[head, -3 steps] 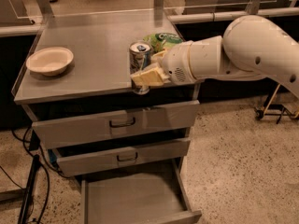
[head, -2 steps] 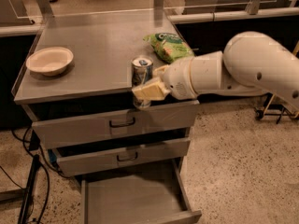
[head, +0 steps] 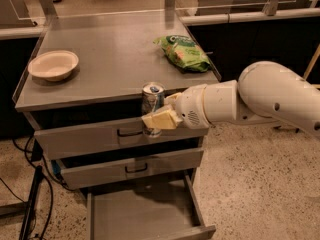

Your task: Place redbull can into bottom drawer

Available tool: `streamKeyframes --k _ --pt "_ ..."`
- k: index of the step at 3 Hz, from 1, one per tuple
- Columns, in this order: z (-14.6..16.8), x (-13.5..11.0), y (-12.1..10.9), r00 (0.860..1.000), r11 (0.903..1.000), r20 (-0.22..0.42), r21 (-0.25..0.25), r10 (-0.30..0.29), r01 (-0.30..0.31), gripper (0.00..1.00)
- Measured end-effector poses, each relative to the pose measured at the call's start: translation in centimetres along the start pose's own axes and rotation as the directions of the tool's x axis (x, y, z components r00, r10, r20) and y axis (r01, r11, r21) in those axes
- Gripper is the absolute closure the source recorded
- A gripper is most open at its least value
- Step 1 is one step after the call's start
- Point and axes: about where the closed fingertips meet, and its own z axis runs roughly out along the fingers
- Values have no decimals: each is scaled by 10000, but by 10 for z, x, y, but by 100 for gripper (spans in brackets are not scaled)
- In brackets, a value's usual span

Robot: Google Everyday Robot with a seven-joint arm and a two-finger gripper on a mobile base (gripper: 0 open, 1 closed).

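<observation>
Bowl (head: 53, 65), pale and shallow, sits at the left of the grey cabinet top (head: 110, 44). Below it you see three grey drawers stacked. The top drawer (head: 85, 140) and the middle drawer (head: 95, 173) each carry a dark handle. The bottom drawer (head: 140, 216) is pulled wide open, its flat floor showing.

Just left of centre, the redbull can (head: 152, 95) is upright in the air. It hangs just in front of the cabinet top's front edge, level with the top drawer's face and well above the bottom drawer. Your gripper (head: 157, 111) is there too, its cream fingers (head: 161, 119) clamped on the can's lower half, one in front and one behind.

Further back on the top, a green snack bag (head: 183, 52) lies near the right edge. The white arm (head: 270, 96) reaches in from the right.
</observation>
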Motion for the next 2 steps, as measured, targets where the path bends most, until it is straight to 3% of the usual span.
streamKeyframes --k 2 --pt "24 63 13 9925 9935 -480 -98 1125 -1131 100"
